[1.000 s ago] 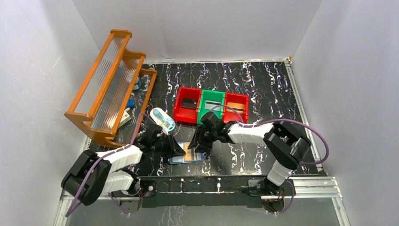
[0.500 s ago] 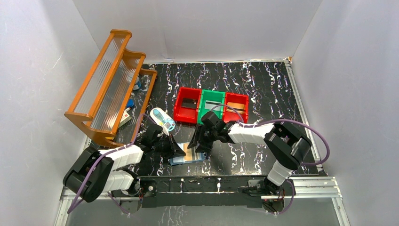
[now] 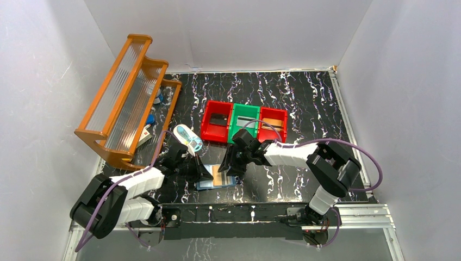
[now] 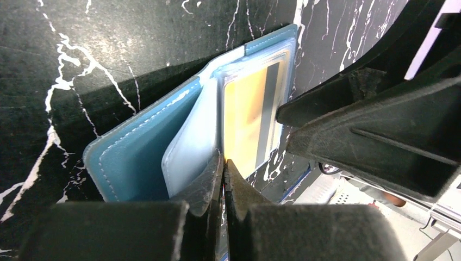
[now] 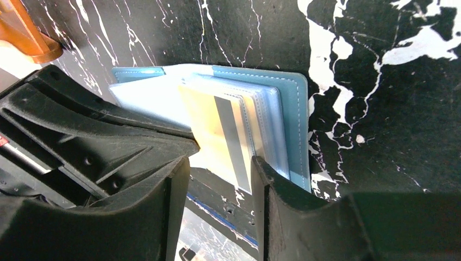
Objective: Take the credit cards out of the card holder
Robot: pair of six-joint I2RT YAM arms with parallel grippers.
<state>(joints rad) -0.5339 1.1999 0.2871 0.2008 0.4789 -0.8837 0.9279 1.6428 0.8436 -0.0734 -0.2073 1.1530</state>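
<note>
The blue card holder [image 3: 208, 185] lies open on the black marbled table near the front edge. A tan-orange credit card [image 4: 244, 119] with a grey stripe sits in its top clear pocket; it also shows in the right wrist view [image 5: 209, 125]. My left gripper [image 4: 223, 162] is shut, its tips meeting at the near edge of that pocket beside a pale blue flap [image 4: 190, 141]. My right gripper [image 5: 220, 171] is open, its jaws standing either side of the card's near edge, close against the left gripper. The black and grey-white cards do not show in the holder.
Three joined bins stand behind the grippers: red [image 3: 206, 128], green [image 3: 235, 128], red [image 3: 272, 112], each with a flat item inside. A white-and-blue oval case [image 3: 188, 137] lies to the left. An orange slatted rack [image 3: 128, 98] fills the far left.
The left arm's elbow shifted slightly. Both grippers and the card holder stay where they were.
</note>
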